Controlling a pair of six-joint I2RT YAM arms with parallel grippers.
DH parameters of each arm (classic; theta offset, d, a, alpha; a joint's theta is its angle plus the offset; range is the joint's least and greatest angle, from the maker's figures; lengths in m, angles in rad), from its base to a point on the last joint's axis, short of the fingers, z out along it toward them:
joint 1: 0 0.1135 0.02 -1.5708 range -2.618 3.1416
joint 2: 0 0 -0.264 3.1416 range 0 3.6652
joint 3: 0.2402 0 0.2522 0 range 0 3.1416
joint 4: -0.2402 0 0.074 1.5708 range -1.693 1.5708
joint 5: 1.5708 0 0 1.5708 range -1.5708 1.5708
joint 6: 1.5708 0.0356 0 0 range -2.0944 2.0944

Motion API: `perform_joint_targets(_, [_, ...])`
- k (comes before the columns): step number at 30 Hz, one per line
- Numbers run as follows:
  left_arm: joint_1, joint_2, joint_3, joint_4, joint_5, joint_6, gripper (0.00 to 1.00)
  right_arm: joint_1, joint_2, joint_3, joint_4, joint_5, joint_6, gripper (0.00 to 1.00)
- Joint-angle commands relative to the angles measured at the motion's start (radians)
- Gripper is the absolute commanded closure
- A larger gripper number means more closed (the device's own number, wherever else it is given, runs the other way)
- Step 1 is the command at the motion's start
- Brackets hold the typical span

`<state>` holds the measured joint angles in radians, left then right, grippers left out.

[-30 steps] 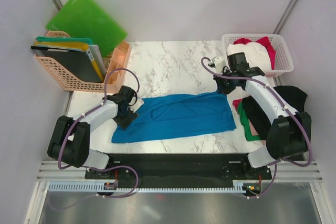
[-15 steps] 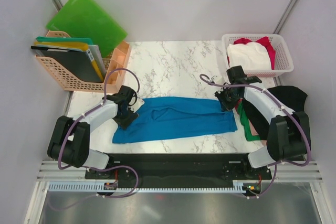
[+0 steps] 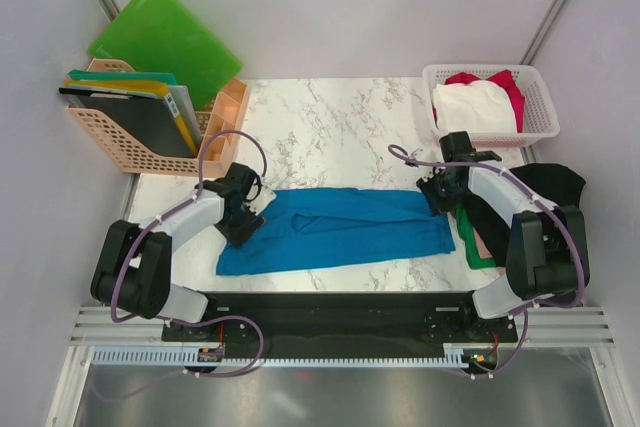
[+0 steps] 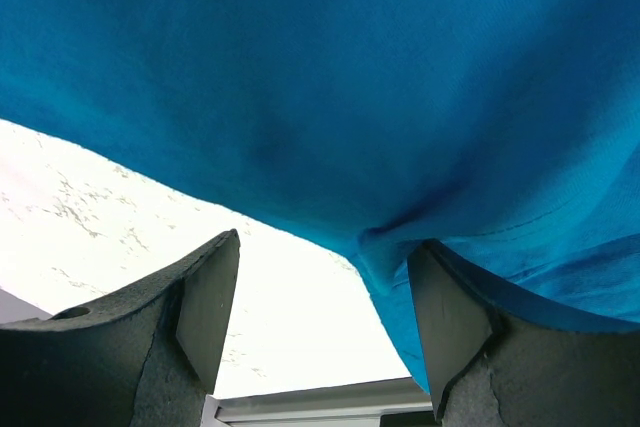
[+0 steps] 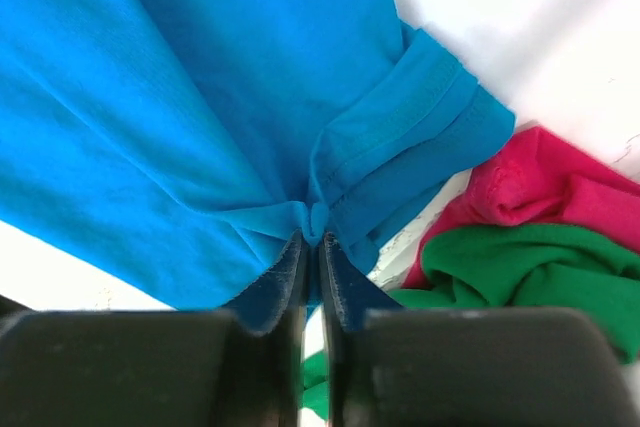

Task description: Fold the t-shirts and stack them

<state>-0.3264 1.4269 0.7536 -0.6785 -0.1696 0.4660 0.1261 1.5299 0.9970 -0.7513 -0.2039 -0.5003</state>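
on table (image 3: 330, 117): blue t-shirt (image 3: 350, 232), soft, limp
right gripper (image 5: 313, 247): pinching hem
left gripper (image 4: 325, 319): wide; take left edge

The top camera looks steeply down from above and behind the arm bases over the whole marble table (image 3: 330, 115), while the two wrist cameras look from very close at opposite ends of the blue t-shirt (image 3: 340, 227), which all three views share.
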Motion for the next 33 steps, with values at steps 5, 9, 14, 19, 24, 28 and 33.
perform_joint_targets(5, [0.003,0.035,0.039,-0.012,0.038,0.023,0.25,-0.003,-0.063,-0.050,-0.003,0.035,-0.040,0.37])
perform_joint_targets(9, [0.003,0.030,0.039,-0.016,0.030,0.025,0.26,-0.003,-0.102,-0.057,-0.026,0.046,-0.040,0.30])
perform_joint_targets(14, [0.003,0.020,0.026,-0.016,0.032,0.023,0.26,-0.003,-0.195,-0.046,-0.086,0.049,-0.037,0.30])
perform_joint_targets(19, [0.004,0.024,0.015,-0.010,0.047,0.016,0.26,-0.008,-0.318,0.015,-0.184,0.054,-0.014,0.31])
perform_joint_targets(24, [0.004,0.053,0.016,0.007,0.055,0.013,0.27,-0.008,-0.340,0.069,-0.149,0.060,0.038,1.00])
perform_joint_targets(28, [0.004,0.060,0.035,0.004,0.064,0.003,0.28,-0.009,-0.211,0.121,-0.148,-0.014,0.069,0.80])
perform_joint_targets(33, [0.004,0.033,0.026,0.004,0.051,0.011,0.28,-0.009,-0.103,0.126,-0.097,-0.034,0.098,0.32])
